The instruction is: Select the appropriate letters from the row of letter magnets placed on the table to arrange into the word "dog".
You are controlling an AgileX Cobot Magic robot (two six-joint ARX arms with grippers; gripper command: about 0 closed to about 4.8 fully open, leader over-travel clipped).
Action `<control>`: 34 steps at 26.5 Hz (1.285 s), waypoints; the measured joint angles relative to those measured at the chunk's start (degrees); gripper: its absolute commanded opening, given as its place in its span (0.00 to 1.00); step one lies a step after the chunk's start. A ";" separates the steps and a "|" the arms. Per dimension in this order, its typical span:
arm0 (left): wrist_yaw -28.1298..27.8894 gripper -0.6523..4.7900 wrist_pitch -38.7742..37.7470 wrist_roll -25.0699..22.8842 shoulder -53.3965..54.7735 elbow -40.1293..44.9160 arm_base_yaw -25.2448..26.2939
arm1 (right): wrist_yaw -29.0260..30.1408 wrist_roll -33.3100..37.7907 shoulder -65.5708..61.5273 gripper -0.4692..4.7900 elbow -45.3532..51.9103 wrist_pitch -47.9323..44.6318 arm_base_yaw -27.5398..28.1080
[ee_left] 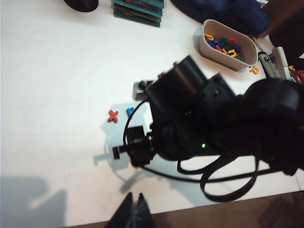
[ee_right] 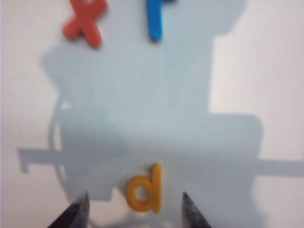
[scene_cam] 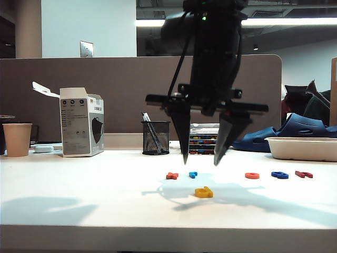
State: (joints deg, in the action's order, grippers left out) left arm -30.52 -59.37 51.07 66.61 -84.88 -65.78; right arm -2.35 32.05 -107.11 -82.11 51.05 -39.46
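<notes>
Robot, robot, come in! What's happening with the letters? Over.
Right end effector open above yellow d. Left end effector parked at table edge, closed and empty. Nothing blocking.

White surface (scene_cam: 79, 205), yellow "d" (scene_cam: 204, 192) lying nearest its front edge, behind it a row: orange x (scene_cam: 172, 175), light blue letter (scene_cam: 193, 174), orange-red "o" (scene_cam: 252, 175), dark blue "g" (scene_cam: 279, 175), dark red piece (scene_cam: 304, 174), farther back paper cup (scene_cam: 17, 139), carton (scene_cam: 81, 122), mesh pen holder (scene_cam: 156, 137), beige tray (scene_cam: 303, 148)

Yellow "d" (ee_right: 144, 188), orange x-shaped piece (ee_right: 85, 22) (light blue letter (ee_right: 156, 18) beside), white table (scene_cam: 79, 195).
</notes>
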 measured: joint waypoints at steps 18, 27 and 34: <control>0.00 0.11 0.00 0.00 0.00 0.00 0.00 | -6.51 -6.71 0.39 0.55 -1.84 1.01 12.83; 0.00 0.11 0.02 0.00 0.00 0.00 0.02 | -3.98 -7.74 -4.04 0.55 -1.84 -3.58 13.09; 0.00 0.11 0.00 0.00 0.00 0.00 0.02 | -3.63 -8.28 -5.81 0.55 -1.84 -3.58 15.30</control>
State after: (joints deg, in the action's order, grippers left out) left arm -30.52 -59.37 51.07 66.61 -84.88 -65.76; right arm -5.98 23.77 -112.92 -83.94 47.46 -24.16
